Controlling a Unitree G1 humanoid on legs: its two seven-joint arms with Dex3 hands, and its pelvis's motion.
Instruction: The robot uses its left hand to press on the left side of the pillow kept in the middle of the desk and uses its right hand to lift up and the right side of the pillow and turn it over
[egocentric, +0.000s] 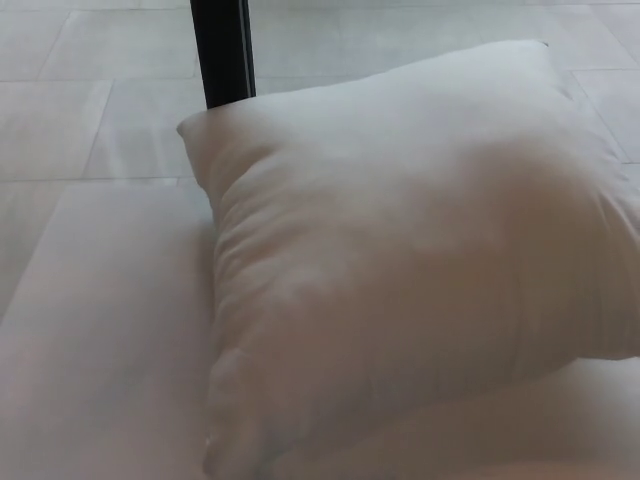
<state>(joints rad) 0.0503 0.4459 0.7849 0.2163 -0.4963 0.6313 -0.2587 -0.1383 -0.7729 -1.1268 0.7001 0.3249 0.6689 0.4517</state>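
I see the pillow (420, 260) lying settled across the middle and right of the worktop (100, 330), nothing touching it; neither hand shows, so their state I cannot tell; I judge the flip finished or nearly so.

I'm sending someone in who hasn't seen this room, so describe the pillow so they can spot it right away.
Find the pale desk top in front of the grey tiled floor. The plump white square fabric pillow lies flat on it, just before a black upright post. It is the only soft, wrinkled thing there.
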